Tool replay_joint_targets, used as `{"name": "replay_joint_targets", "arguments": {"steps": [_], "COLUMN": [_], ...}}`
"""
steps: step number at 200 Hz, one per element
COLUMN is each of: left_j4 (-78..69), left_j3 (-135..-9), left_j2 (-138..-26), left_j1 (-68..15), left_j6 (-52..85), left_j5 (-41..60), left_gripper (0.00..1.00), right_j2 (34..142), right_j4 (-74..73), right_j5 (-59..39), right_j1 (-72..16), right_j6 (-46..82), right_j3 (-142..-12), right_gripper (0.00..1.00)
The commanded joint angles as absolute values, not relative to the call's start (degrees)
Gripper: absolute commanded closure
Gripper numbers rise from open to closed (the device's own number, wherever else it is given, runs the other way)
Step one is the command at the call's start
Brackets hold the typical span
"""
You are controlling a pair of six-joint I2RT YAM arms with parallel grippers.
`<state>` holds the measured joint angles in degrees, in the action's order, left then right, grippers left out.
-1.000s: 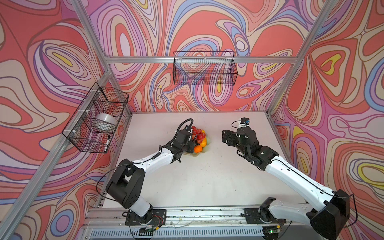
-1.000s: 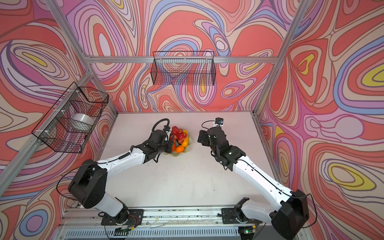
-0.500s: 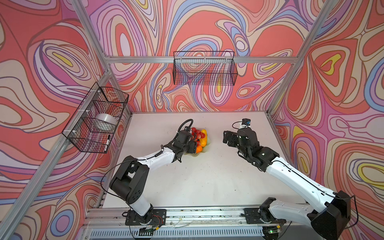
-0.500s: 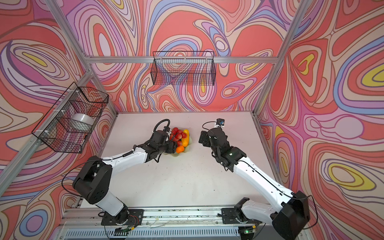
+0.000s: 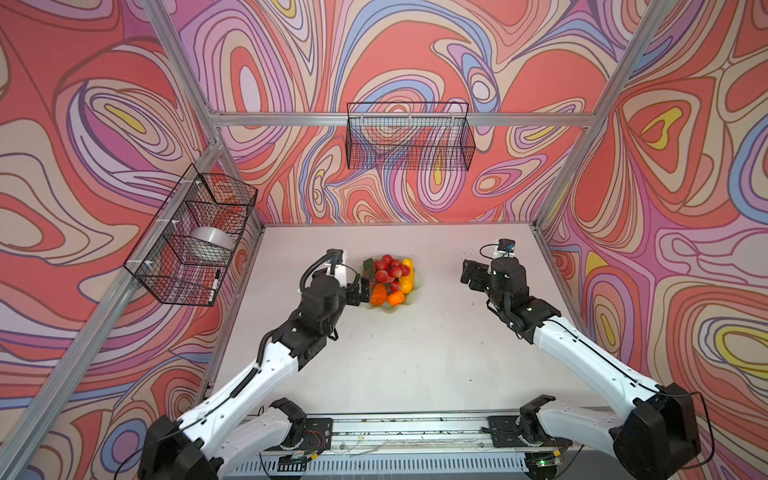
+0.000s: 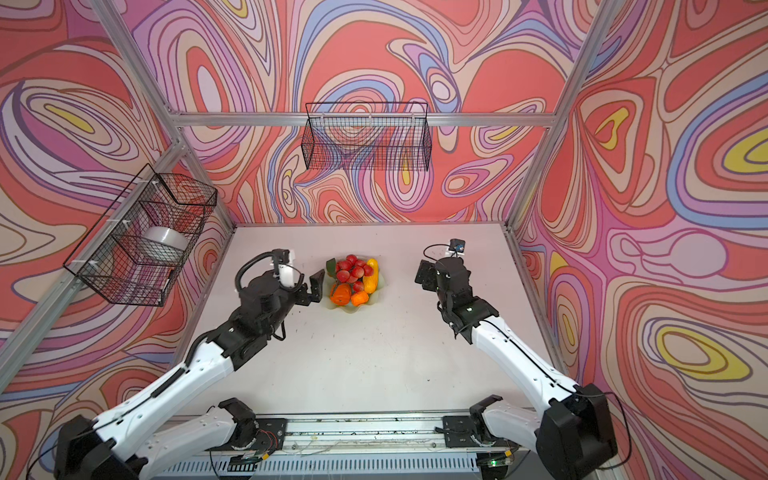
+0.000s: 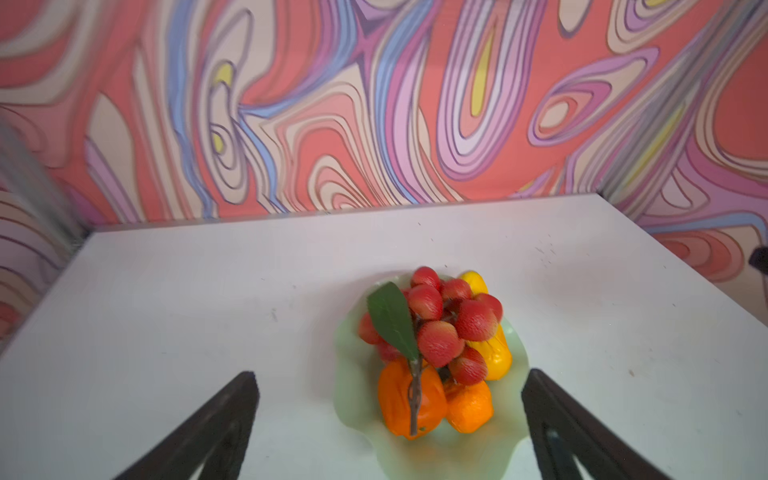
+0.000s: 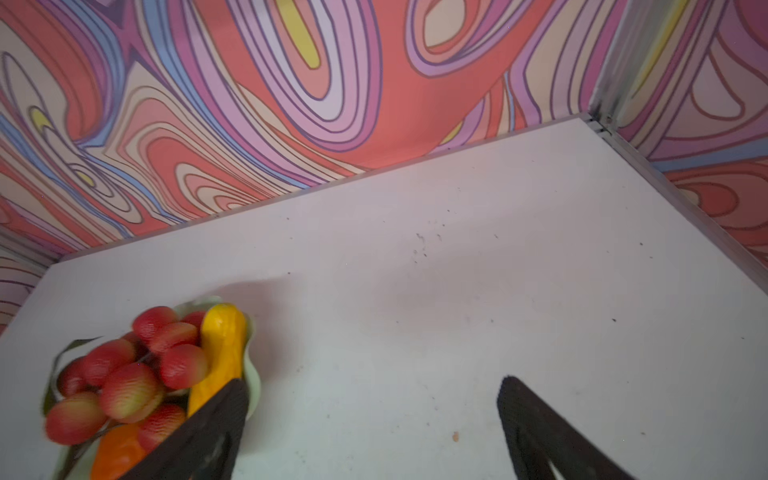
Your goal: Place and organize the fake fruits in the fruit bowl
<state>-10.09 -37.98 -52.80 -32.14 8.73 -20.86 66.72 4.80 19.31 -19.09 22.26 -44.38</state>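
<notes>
Your left gripper (image 6: 312, 291) stands wide open and empty. In the left wrist view its two dark fingers (image 7: 216, 424) spread to either side of the fruit bowl (image 7: 357, 395), and in a top view it sits just beside the bowl's left edge, clear of the fruit. The bowl rests on the white table (image 5: 415, 353), toward the back and near the middle. In it, the red grape bunch (image 7: 440, 324) lies on top of the pile with its green leaf (image 7: 390, 316) facing your left arm. Two oranges (image 7: 399, 399) (image 7: 469, 405) sit at the near side, and the ribbed yellow oblong (image 7: 494, 357) lies along the right. Anything under the bunch is hidden. Your right gripper (image 8: 372, 384) is spread wide too — nothing in it — well apart to the bowl's right.
</notes>
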Motion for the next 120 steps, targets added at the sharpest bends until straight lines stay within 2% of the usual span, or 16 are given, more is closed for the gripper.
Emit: {"name": "replay_joint_targets", "arguments": {"steps": [1,14,28,39,60,96,110,120], "left_j4": [-24.6,-26.3,-23.6,-28.3,-39.5,-49.9,-43.2,-45.6], "left_j3": [-27.6,-24.2,-22.2,-18.7,-12.3,-12.6,-16.6,-17.6], "left_j2": [-51.2,-52.2,-53.8,-55.7,-62.0,-71.6,-73.0,-75.5], "left_j1": [-31.2,-28.1,-22.2,-19.0,-12.5,-5.0,-4.3,-3.3], "left_j6": [-2.8,-3.6,1.1,2.3,4.1,5.9,4.8,4.0], "left_j5": [-36.8,-39.3,-36.5,-34.5,-28.5,-17.2,-16.0,-15.1], "left_gripper": [0.0,0.0,0.0,0.0,0.0,0.0,0.0,0.0], "right_j2": [64.8,64.2,64.7,65.8,70.0,85.1,91.1,94.4], "right_j4": [-3.8,-12.4,-20.3,-24.0,-35.9,-56.6,-63.3,-64.7], "right_j5": [23.6,27.7,29.8,29.8,24.9,18.5,15.4,13.2], "right_j1": [-13.5,-11.8,-10.0,-8.1,-4.5,-3.0,-2.3,-2.2], "right_j6": [17.8,13.2,9.6,8.8,8.0,3.1,3.1,2.7], "right_j3": [-37.6,-31.6,-26.9,-24.6,-20.2,-19.2,-19.2,-19.9], "right_gripper": [0.02,0.02,0.02,0.02,0.01,0.02,0.02,0.02]}}
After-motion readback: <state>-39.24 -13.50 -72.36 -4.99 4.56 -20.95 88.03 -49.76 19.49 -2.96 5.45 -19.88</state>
